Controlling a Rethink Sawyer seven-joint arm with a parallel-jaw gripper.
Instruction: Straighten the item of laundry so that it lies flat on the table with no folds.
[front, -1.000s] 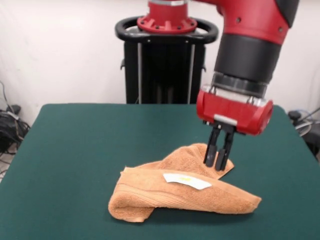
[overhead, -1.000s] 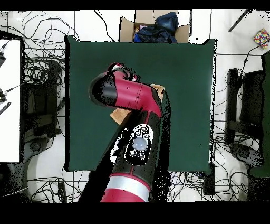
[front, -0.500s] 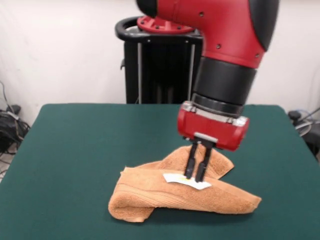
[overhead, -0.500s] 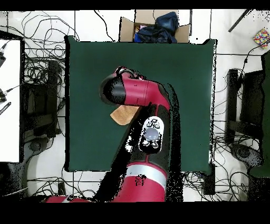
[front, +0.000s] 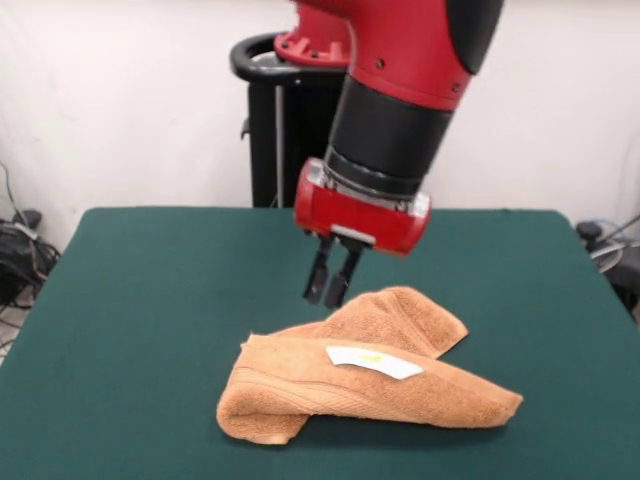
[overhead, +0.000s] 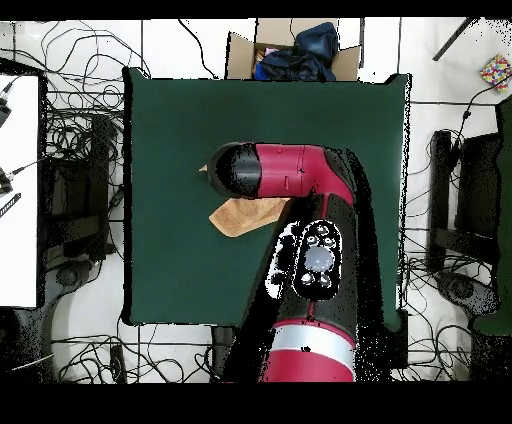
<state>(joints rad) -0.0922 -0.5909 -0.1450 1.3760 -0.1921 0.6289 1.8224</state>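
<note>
from above, the arm (overhead: 300, 240) hides most of the folded towel (front: 360, 375); the gripper (front: 331, 290), nearly closed and empty, hangs above the table (front: 150, 300).

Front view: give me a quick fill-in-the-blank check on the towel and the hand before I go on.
1. The towel lies ____ on the table, not flat.
2. The white care label faces ____.
3. The hand holds ____.
4. The hand hangs clear of the towel, off its ____ side in this view.

Missing words: folded; up; nothing; left
</note>
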